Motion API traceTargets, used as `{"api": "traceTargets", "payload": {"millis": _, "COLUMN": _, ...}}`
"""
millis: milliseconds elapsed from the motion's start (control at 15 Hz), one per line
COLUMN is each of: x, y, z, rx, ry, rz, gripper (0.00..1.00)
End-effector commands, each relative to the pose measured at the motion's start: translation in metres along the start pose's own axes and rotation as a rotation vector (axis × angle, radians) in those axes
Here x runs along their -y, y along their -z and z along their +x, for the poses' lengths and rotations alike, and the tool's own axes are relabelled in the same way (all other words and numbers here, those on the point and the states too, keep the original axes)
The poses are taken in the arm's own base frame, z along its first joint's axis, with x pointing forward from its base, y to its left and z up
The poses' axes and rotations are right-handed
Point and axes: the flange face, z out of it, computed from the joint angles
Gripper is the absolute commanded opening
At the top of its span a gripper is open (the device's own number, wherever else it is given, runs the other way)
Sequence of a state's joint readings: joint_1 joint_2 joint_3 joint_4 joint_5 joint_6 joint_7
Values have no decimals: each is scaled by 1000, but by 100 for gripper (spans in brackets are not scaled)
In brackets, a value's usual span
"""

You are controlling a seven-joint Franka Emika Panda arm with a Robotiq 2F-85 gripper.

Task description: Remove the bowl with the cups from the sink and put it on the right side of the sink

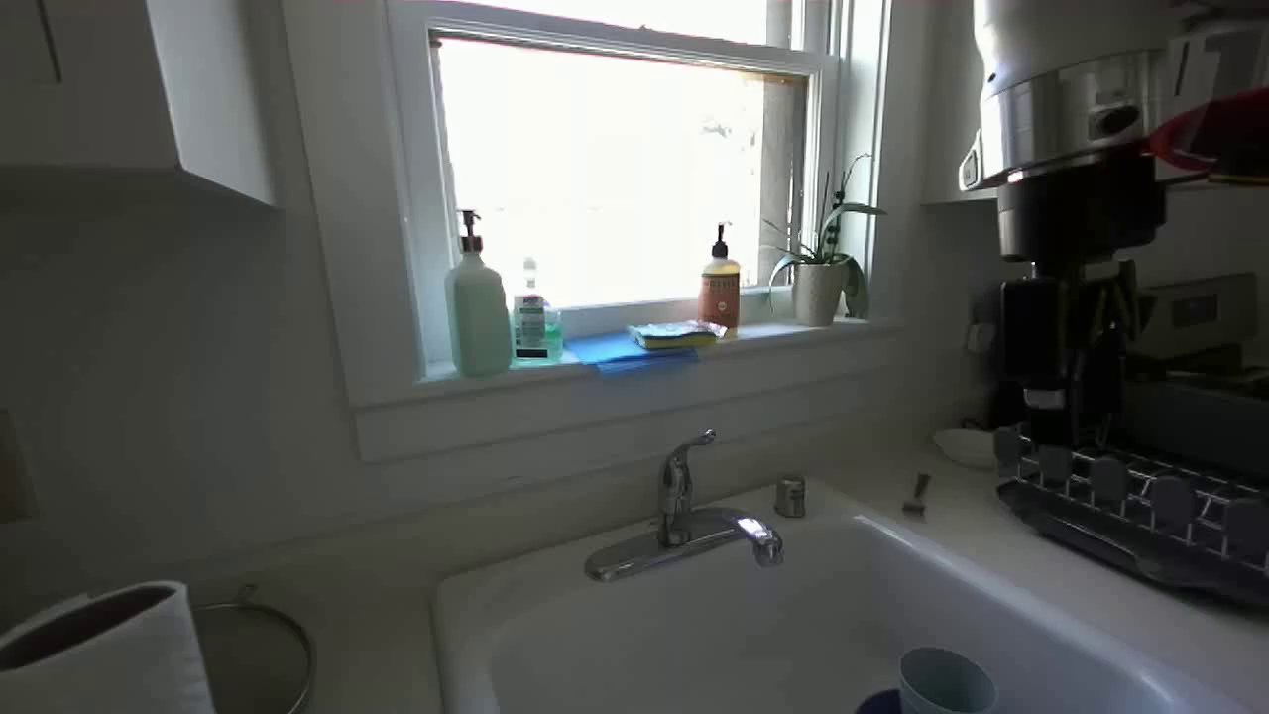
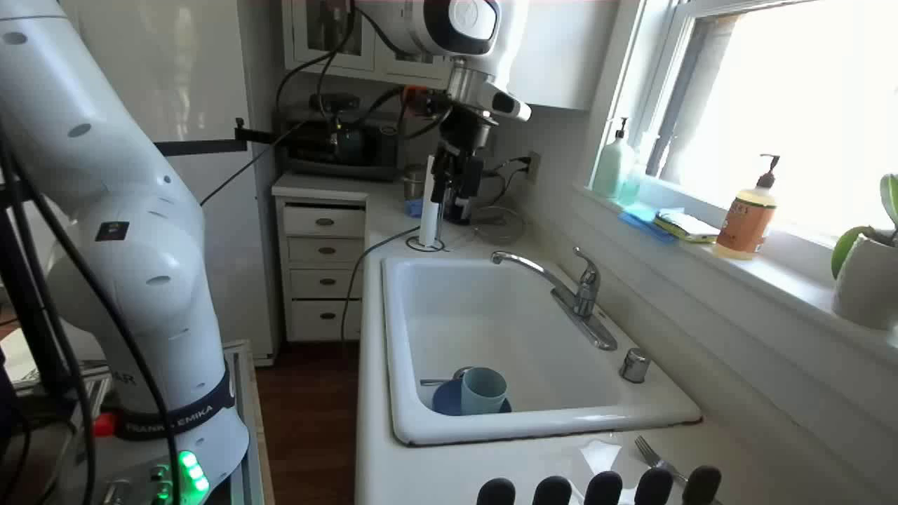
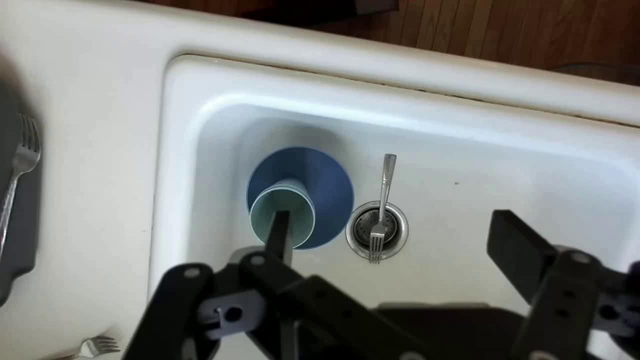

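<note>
The blue bowl (image 3: 327, 195) sits on the bottom of the white sink (image 3: 175, 150), near one corner. Pale blue cups (image 3: 302, 212), nested with more than one rim showing, stand in the bowl at one side. In both exterior views the cups (image 1: 947, 682) (image 2: 484, 391) show above the bowl (image 1: 877, 704) (image 2: 447, 400); in one of them they are cut off by the frame edge. My gripper (image 3: 392, 220) is open and empty, with its fingers wide apart. It hangs high above the sink, apart from the bowl; one finger covers part of the cups in the wrist view.
A chrome faucet (image 2: 561, 284) stands at the sink's window side. A fork (image 3: 385, 190) lies across the drain (image 3: 354, 235) beside the bowl. A dark dish rack (image 1: 1140, 516) and forks (image 3: 22, 155) lie on the counter by the sink end nearest the bowl. Bottles (image 1: 479, 307) stand on the sill.
</note>
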State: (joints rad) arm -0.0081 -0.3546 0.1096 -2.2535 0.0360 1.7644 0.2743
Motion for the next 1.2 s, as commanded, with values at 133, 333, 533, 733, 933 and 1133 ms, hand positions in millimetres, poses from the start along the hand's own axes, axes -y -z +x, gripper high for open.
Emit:
{"api": "traceTargets", "payload": {"millis": 133, "x": 0, "y": 0, "z": 0, "rx": 1, "ry": 0, "rz": 0, "gripper": 100}}
{"api": "traceTargets", "payload": {"millis": 333, "x": 0, "y": 0, "z": 0, "rx": 1, "ry": 0, "rz": 0, "gripper": 100}}
{"api": "traceTargets", "payload": {"millis": 533, "x": -2, "y": -1, "z": 4, "rx": 16, "ry": -13, "rz": -7, "gripper": 100}}
{"api": "traceTargets", "payload": {"millis": 733, "x": -14, "y": -25, "z": 34, "rx": 88, "ry": -103, "rz": -19, "gripper": 100}}
{"api": "traceTargets", "payload": {"millis": 933, "x": -16, "y": -57, "z": 53, "rx": 158, "ry": -80, "rz": -19, "gripper": 100}}
{"api": "traceTargets", "payload": {"millis": 1133, "x": -18, "y": -92, "z": 73, "rx": 219, "ry": -72, "rz": -16, "gripper": 100}}
